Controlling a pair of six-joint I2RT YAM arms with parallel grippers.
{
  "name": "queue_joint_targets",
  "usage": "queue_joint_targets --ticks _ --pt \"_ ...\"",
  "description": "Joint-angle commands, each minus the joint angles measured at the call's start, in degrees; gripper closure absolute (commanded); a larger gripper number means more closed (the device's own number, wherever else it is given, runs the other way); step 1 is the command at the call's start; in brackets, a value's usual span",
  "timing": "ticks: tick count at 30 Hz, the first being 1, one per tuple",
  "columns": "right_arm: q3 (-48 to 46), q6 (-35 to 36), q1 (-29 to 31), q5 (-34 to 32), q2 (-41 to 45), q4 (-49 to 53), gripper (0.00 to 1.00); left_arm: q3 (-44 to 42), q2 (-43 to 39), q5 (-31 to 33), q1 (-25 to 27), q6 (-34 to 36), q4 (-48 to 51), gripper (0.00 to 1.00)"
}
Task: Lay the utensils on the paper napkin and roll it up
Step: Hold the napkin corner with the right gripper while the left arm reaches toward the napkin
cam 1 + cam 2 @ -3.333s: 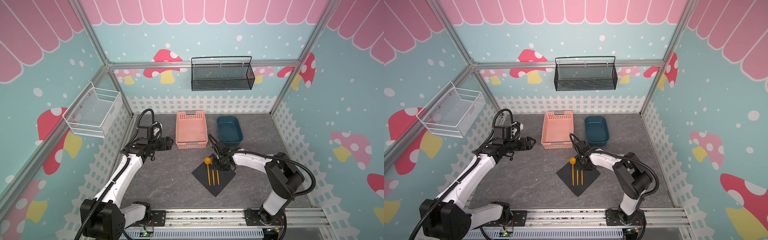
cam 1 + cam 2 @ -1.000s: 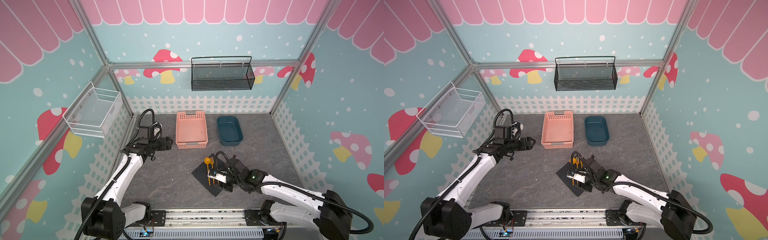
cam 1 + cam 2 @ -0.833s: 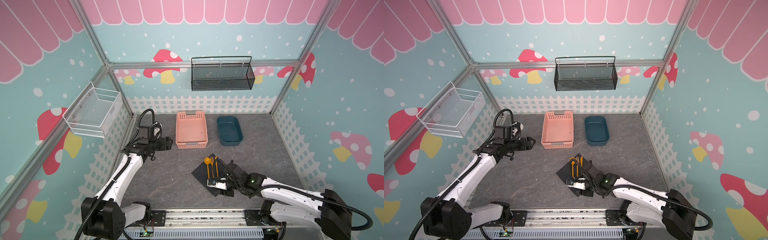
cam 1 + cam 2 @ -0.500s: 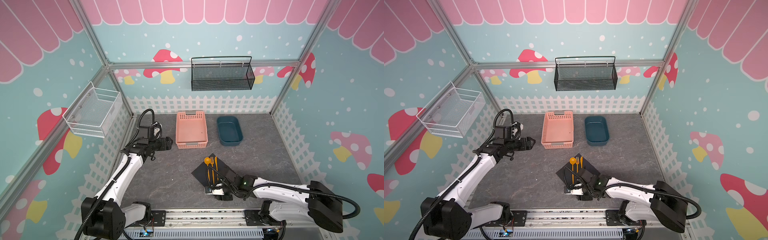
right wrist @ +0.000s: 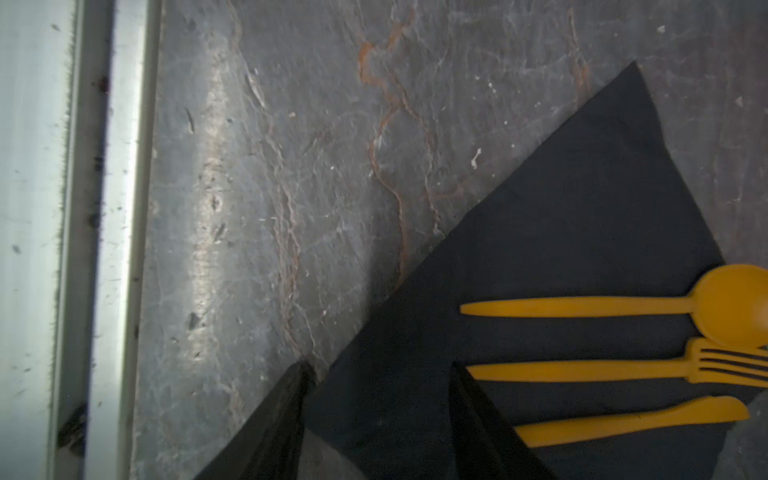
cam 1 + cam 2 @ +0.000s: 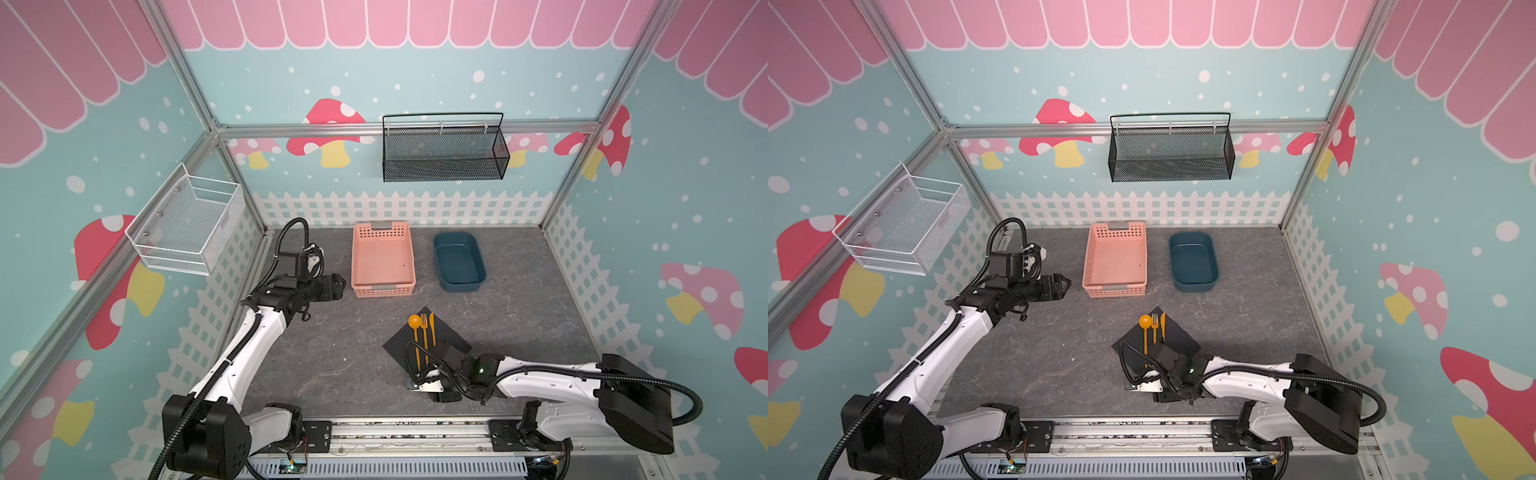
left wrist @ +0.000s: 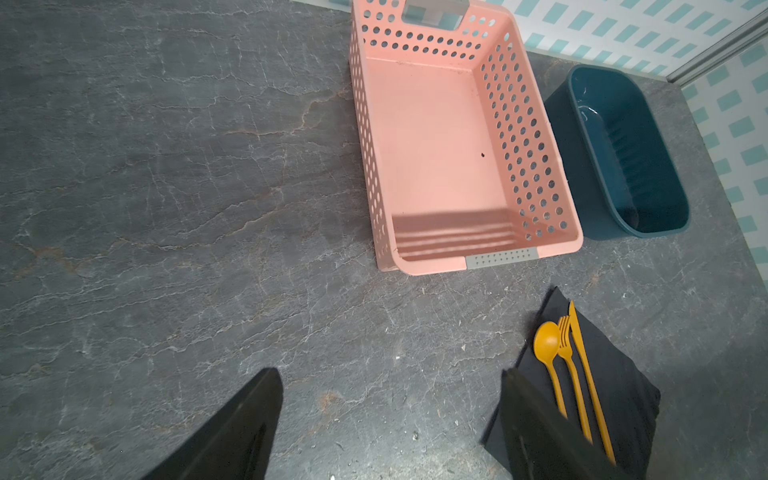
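**Right gripper** (image 5: 380, 368), bottom centre of the right wrist view: I read its jaws as parted and clamped on nothing. One finger stands over the bare grey stone-patterned table (image 5: 257, 216). Its partner stands over the thin matte black square paper napkin (image 5: 561, 208), so the napkin's edge runs between them.

**Cutlery**, lower right of that frame: the orange-yellow plastic spoon (image 5: 582, 307), fork (image 5: 582, 370) and knife (image 5: 623, 422) lie side by side, flat on the napkin, handles toward the gripper.

**Change:** a few seconds back this gripper stood at the far, bowl end of the cutlery. It has since swung to the napkin's near corner, at lower centre in both top views. I judge that placing is done and that rolling can begin from this corner.

**Left gripper** (image 7: 388, 374), bottom edge of the left wrist view: jaws wide and empty. It has not moved. It hovers at centre left in both top views, beside the perforated pink plastic basket (image 7: 536, 137) and well apart from the napkin. The dark blue oval plastic tub (image 7: 665, 183) sits right of the basket.
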State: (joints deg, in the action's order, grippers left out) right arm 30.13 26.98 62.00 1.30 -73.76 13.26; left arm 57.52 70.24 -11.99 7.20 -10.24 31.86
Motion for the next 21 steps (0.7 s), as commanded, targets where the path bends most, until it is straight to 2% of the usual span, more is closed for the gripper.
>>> queue_joint_targets --ticks 1,21 --pt "-1.2 1.3 0.5 -2.1 0.1 0.2 0.47 0.0 0.2 0.6 -0.3 0.7 0.1 0.16" --pt "-0.7 2.0 0.5 0.8 3.5 2.2 0.78 -0.1 0.6 1.0 -0.3 0.9 0.2 0.16"
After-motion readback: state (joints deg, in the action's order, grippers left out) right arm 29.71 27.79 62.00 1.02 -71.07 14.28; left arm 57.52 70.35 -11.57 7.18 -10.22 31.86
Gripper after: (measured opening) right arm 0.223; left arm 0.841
